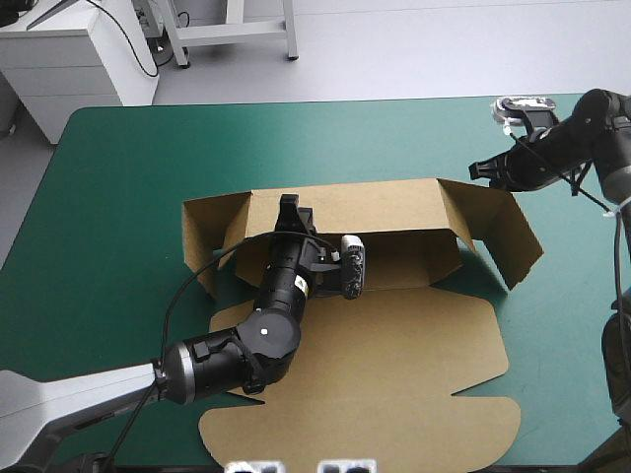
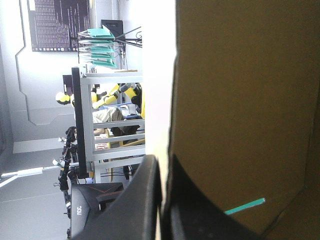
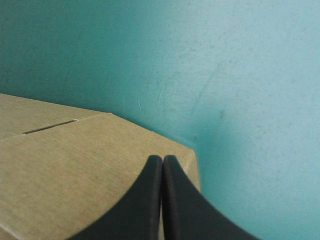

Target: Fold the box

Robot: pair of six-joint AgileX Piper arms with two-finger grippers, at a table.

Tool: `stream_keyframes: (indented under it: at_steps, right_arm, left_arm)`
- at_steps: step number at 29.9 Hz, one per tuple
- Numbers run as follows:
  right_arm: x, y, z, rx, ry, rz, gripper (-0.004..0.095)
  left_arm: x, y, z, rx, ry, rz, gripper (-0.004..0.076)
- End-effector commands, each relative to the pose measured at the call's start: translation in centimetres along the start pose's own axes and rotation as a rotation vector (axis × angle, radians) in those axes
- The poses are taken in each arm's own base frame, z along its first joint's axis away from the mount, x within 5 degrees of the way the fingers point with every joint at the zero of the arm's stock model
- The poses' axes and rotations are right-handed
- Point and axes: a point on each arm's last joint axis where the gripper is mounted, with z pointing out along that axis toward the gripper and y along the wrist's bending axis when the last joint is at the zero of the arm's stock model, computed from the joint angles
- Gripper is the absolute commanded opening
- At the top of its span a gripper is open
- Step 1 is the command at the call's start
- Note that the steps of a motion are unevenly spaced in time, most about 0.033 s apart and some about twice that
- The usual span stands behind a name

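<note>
The brown box (image 1: 394, 335) lies mid-table with its lid flat toward the near edge. Its back wall (image 1: 385, 207) is raised, and side flaps stand at the left (image 1: 202, 236) and right (image 1: 508, 236). My left gripper (image 1: 289, 205) sits at the left part of the back wall. In the left wrist view its fingers (image 2: 162, 165) are all but shut, with the edge of the brown board (image 2: 245, 100) between them. My right gripper (image 1: 476, 169) hovers by the far right corner of the box. Its fingers (image 3: 162, 159) are shut over a board corner (image 3: 75, 170) and hold nothing.
Teal-green cover (image 1: 118, 217) surrounds the box on all sides. The right arm reaches in over the table's right edge (image 1: 611, 246). A white cabinet (image 1: 69, 59) stands beyond the far left corner.
</note>
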Motion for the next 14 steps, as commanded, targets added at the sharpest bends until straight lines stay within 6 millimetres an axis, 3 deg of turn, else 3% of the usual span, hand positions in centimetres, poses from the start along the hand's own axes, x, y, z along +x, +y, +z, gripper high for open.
stream_keyframes:
  at_steps: [1, 14]
  right_arm:
    - [0.7, 0.6, -2.9, -0.007, -0.053, -0.001, -0.0020]
    - [3.8, 1.6, -3.0, -0.036, -0.106, 0.000, -0.0020]
  left_arm:
    - [0.0, 1.9, -1.0, -0.067, -0.026, -0.036, -0.0008]
    - [0.0, 1.9, -1.0, -0.067, -0.026, -0.036, -0.0008]
